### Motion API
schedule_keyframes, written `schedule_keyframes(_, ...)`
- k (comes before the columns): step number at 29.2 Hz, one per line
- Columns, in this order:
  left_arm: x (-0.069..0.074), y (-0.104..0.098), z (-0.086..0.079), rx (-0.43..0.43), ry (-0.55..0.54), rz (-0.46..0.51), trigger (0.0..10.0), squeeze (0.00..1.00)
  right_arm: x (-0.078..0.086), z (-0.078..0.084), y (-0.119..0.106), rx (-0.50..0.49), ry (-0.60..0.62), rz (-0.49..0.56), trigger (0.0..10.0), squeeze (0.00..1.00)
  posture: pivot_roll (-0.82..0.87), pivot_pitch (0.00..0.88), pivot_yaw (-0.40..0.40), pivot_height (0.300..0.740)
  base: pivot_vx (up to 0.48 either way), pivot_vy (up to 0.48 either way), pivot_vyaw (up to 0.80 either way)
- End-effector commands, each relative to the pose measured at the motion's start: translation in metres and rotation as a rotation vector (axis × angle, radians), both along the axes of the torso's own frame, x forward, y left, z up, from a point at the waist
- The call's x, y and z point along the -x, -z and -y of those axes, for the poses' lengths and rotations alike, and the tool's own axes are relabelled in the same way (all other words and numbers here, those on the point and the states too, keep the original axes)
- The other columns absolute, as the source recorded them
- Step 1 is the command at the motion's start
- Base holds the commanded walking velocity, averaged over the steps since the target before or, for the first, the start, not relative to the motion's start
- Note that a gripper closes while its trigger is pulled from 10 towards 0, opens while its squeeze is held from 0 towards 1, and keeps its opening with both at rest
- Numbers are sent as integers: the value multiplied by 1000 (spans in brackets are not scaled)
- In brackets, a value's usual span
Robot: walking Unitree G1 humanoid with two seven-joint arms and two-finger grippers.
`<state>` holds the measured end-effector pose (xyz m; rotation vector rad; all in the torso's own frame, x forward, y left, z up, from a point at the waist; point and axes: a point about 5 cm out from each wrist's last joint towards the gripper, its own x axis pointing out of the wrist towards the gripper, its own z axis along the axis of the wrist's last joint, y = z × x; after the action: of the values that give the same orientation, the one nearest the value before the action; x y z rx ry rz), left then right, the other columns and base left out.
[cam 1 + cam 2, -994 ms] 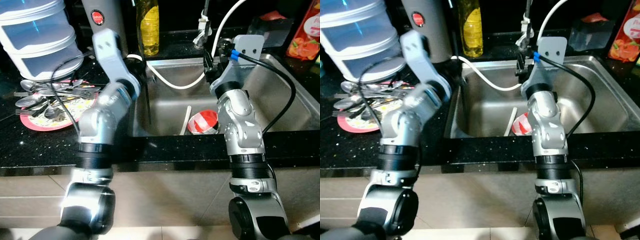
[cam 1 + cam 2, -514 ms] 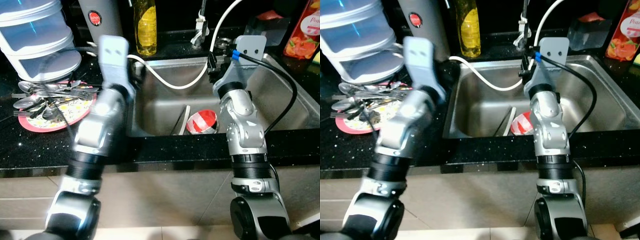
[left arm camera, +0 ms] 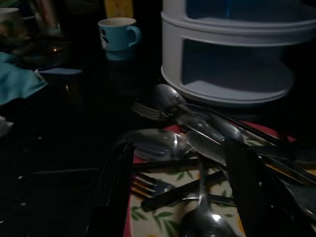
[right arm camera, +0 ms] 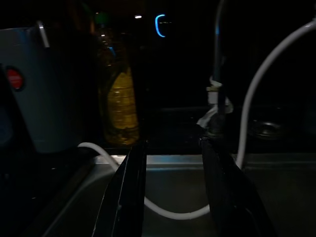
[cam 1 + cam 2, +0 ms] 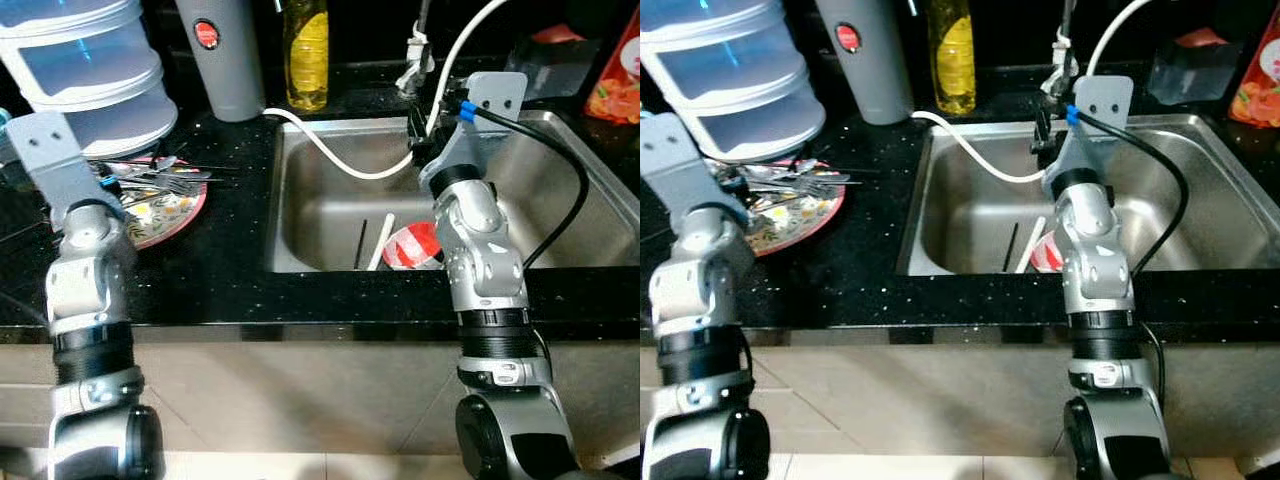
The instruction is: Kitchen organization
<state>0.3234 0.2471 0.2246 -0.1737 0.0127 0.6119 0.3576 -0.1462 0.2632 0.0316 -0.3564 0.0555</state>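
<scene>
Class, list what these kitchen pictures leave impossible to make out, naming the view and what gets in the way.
- Red-and-white item in the sink: eye views, partly behind the right arm; its kind is unclear.
- Left gripper: left eye view, hidden behind its wrist plate.
- Plate pattern: left wrist view, covered by cutlery and darkness.
- Juice carton: left eye view, cut off by the edge.
- Bottle label: right wrist view, too dark.

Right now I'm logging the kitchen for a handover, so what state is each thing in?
Left gripper: open, over the cutlery.
Right gripper: open, above the sink.
Plate: on the counter, heaped with spoons and forks.
Red-and-white cup: lying in the steel sink.
White hose: draped into the sink.
Oil bottle: upright.
Blue mug: upright.
</scene>
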Motion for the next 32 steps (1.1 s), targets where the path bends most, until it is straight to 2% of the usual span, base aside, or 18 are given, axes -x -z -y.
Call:
schedule_keyframes(1, 10, 8, -4, 108, -68, 8, 10000, 0, -2, -6, 2, -8, -25, -7, 10000, 0, 8, 0, 68, 740, 0, 0, 0)
schedule_keyframes(2, 10, 8, -4, 108, -68, 8, 10000, 0, -2, -6, 2, -8, -25, -7, 10000, 0, 8, 0, 68, 740, 0, 0, 0)
schedule_keyframes(4, 14, 13, -2, 206, -75, 18, 10000, 0, -2, -8, 3, -8, -36, -8, 10000, 0, 12, 0, 65, 740, 0, 0, 0)
schedule_keyframes(7, 13, 17, 1, 257, -38, 20, 10000, 0, -3, -9, 3, -7, -42, -8, 10000, 0, 14, 0, 63, 740, 0, 0, 0)
schedule_keyframes(8, 10, 21, 6, 339, 10, 26, 10000, 0, -3, -10, 2, -6, -46, -7, 10000, 0, 14, 0, 62, 740, 0, 0, 0)
schedule_keyframes(9, 7, 28, 14, 469, 83, 33, 10000, 0, -3, -11, 2, -5, -51, -4, 10000, 0, 14, 0, 61, 740, 0, 0, 0)
schedule_keyframes(10, 7, 28, 14, 469, 83, 33, 10000, 0, -3, -11, 2, -5, -51, -4, 10000, 0, 14, 0, 61, 740, 0, 0, 0)
schedule_keyframes(13, 6, 34, 16, 556, 112, 20, 10000, 0, -3, -11, 2, -5, -52, -2, 10000, 0, 13, 0, 60, 740, 0, 0, 0)
schedule_keyframes(16, 6, 35, 19, 590, 151, 9, 10000, 0, -3, -11, 2, -4, -55, -2, 10000, 0, 13, 0, 58, 740, 0, 0, 0)
schedule_keyframes(23, 4, 40, 22, 601, 194, -42, 10000, 0, -4, -11, 1, -4, -59, 2, 10000, 0, 12, 0, 57, 740, 0, 0, 0)
schedule_keyframes(24, 4, 42, 22, 621, 195, -49, 7529, 0, -4, -11, 1, -4, -58, 2, 10000, 0, 11, 0, 57, 740, 0, 0, 0)
schedule_keyframes(25, 4, 43, 23, 638, 199, -56, 4118, 0, -4, -11, 1, -4, -58, 2, 10000, 0, 10, 0, 56, 740, 0, 0, 0)
schedule_keyframes(26, 4, 45, 24, 669, 203, -60, 1882, 0, -4, -11, 1, -4, -58, 2, 10000, 0, 10, 0, 54, 740, 0, 0, 0)
schedule_keyframes(29, 3, 46, 25, 721, 201, -63, 2000, 0, -4, -11, 1, -3, -58, 1, 10000, 0, 10, 0, 52, 740, 0, 0, 0)
schedule_keyframes(30, 3, 46, 24, 735, 196, -59, 2706, 0, -4, -11, 1, -2, -58, 1, 10000, 0, 10, 0, 48, 740, 0, 0, 0)
schedule_keyframes(31, 3, 46, 24, 735, 196, -59, 2706, 0, -4, -11, 1, -2, -58, 1, 10000, 0, 10, 0, 48, 740, 0, 0, 0)
schedule_keyframes(32, 1, 44, 22, 745, 185, -52, 3255, 0, -5, -10, 1, -2, -58, 1, 10000, 0, 11, 0, 45, 740, 0, 0, 0)
